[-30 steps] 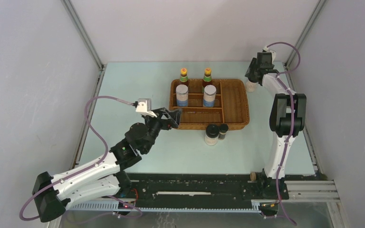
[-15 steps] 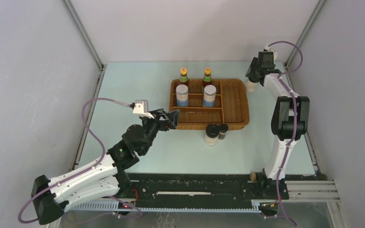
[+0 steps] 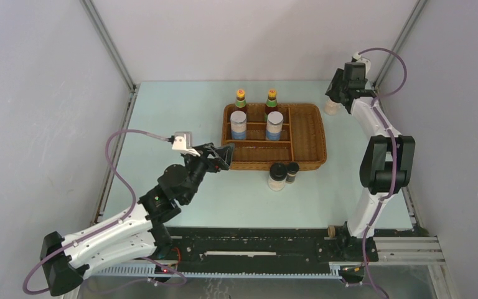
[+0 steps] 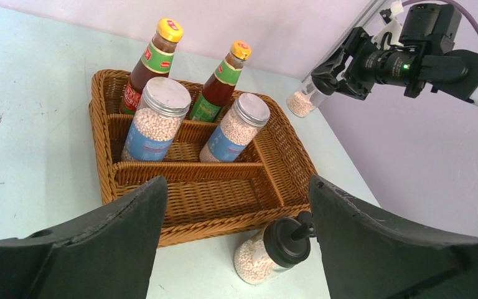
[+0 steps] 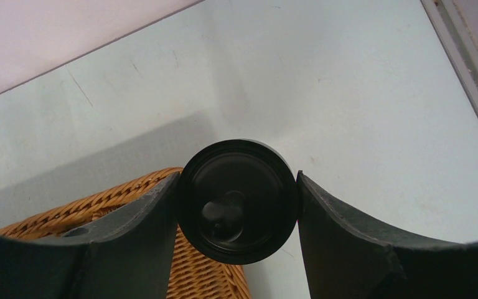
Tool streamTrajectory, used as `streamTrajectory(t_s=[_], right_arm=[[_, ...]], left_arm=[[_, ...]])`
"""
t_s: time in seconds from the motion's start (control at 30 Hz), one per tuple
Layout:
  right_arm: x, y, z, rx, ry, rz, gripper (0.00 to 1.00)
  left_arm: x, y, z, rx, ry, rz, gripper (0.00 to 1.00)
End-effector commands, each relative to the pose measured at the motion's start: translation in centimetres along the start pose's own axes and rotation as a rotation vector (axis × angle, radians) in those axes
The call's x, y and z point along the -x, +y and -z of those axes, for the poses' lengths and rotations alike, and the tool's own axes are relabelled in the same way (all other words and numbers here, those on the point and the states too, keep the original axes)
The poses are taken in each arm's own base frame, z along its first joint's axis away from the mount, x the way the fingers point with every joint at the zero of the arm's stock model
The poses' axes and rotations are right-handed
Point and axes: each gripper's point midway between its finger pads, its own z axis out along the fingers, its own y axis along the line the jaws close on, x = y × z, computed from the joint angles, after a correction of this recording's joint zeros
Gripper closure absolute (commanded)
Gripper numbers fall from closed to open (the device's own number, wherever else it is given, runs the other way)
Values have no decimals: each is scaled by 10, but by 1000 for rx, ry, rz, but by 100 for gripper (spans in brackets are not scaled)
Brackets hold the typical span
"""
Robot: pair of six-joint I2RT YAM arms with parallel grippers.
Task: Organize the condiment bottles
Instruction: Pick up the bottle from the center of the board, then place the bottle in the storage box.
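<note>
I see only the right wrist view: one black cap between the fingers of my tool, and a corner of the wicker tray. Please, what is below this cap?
Observer: A clear bottle of pale grains; the right tool grips it just outside the tray's far right corner.
Operator: What stands in the tray already?
Observer: Two yellow-capped sauce bottles and two silver-topped shakers, all in its far left compartments.
Operator: Other bottles outside?
Observer: A black-capped bottle and a tiny dark one, beside the tray's near rim.
</note>
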Motion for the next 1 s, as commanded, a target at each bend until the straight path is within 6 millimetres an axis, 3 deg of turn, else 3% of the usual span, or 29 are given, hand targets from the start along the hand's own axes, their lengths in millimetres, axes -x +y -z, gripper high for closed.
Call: streamTrajectory(t_s=[0.0,0.07,0.67,0.97], right_arm=[[43,8,37,28,-120,-38,100],[41,21,47,53,-124,-32,100],[40,51,132,159,-191,-6,100],[17,82,185,253,-181,76,100]], left_arm=[[-4,6,4,9,1,11,13],[-2,7,5,14,-3,5,13],[5,11,12,28,-17,3,13],[5,8,9,24,-18,2,13]])
